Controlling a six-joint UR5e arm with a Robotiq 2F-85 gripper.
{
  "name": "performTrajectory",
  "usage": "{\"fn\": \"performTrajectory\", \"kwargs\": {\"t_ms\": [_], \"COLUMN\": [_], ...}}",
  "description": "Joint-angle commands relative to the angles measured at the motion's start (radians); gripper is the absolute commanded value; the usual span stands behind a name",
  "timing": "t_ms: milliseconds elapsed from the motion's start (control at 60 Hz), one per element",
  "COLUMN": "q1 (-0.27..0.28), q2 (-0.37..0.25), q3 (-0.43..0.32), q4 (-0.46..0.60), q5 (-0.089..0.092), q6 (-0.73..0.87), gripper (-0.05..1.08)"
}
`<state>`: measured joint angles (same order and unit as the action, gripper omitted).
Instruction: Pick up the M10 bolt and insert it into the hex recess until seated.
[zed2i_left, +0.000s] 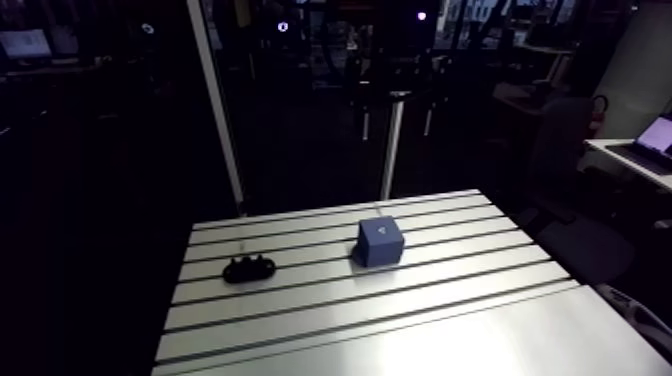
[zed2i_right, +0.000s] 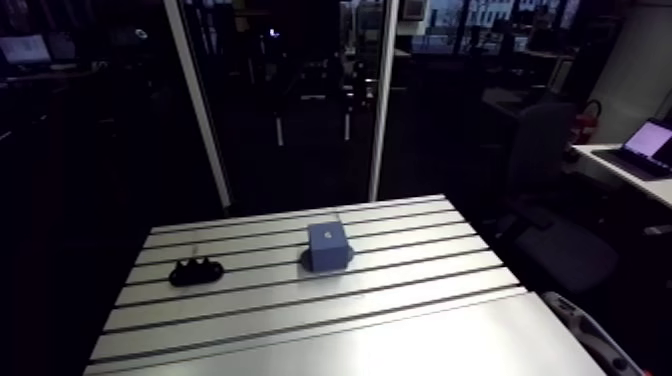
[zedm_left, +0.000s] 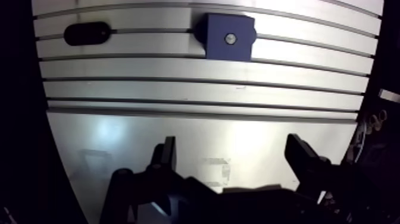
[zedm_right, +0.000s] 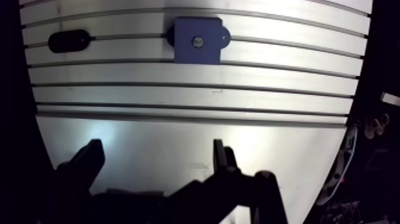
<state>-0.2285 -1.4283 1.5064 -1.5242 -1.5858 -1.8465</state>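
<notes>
Closest to the lens, the dark two-fingered gripper hung wide open and empty over the smooth near part of the slotted aluminium table. Well ahead of it sat a blue cube-shaped block with a small silvery round spot at the centre of its top face, possibly the M10 bolt's head in the recess, though too small to be sure. Apart from the block, along the same slots, lay a low black oval holder.
</notes>
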Motion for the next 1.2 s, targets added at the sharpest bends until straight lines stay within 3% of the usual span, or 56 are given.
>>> {"fn": "performTrajectory", "kwargs": {"t_ms": [17,150,483,833,1200], "q1": [0.004,0.018,0.038,0.041,0.064], "q2": [-0.004,-0.002,-0.005,0.004,0.016], "q3": [0.001,-0.004,-0.032,-0.103,-0.105], "q4": [0.000,-0.001,0.022,0.034,0.025], "q5": [0.005,0.017,0.025,0.028,0.028], "q6": [0.000,0.002,0.029,0.043,0.043], "gripper": [0.00,0.00,0.00,0.00,0.00]}}
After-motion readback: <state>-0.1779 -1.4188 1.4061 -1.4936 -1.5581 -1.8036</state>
